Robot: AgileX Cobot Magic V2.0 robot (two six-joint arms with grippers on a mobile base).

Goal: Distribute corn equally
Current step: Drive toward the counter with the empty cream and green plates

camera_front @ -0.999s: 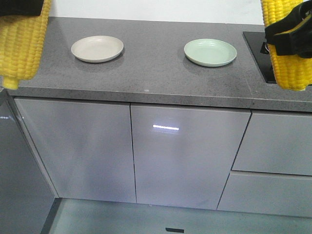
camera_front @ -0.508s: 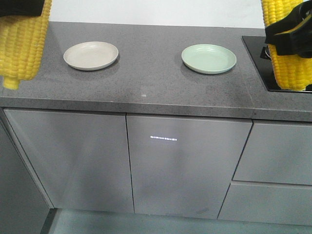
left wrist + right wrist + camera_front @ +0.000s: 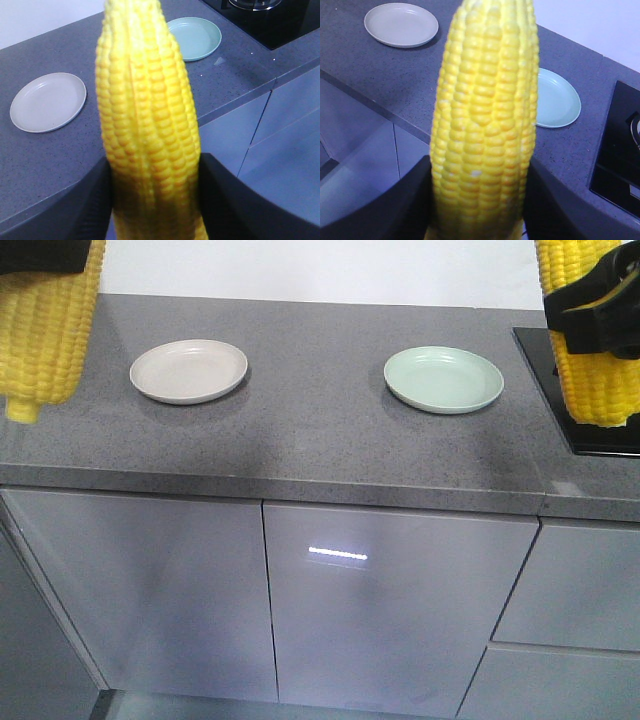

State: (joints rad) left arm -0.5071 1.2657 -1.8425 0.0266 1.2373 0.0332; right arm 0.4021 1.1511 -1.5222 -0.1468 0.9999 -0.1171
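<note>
I hold two cobs of corn, one in each gripper, both held up in front of the counter. My left gripper [image 3: 155, 192] is shut on a yellow cob [image 3: 147, 115], which hangs at the front view's top left [image 3: 45, 330]. My right gripper [image 3: 477, 197] is shut on the other cob [image 3: 487, 115], which hangs at the front view's top right [image 3: 592, 360]. On the counter lie a beige plate [image 3: 188, 370] at the left and a pale green plate [image 3: 443, 379] at the right. Neither plate has anything on it.
The grey speckled counter [image 3: 310, 430] runs across the view above glossy grey cabinet doors [image 3: 380, 610]. A black hob [image 3: 600, 430] is set into it at the right, just beyond the green plate, with drawers [image 3: 570, 590] below.
The view has shifted: the counter and both plates now sit lower in the frame and the cabinet fronts are cut off sooner. Both cobs stay gripped in the same place.
</note>
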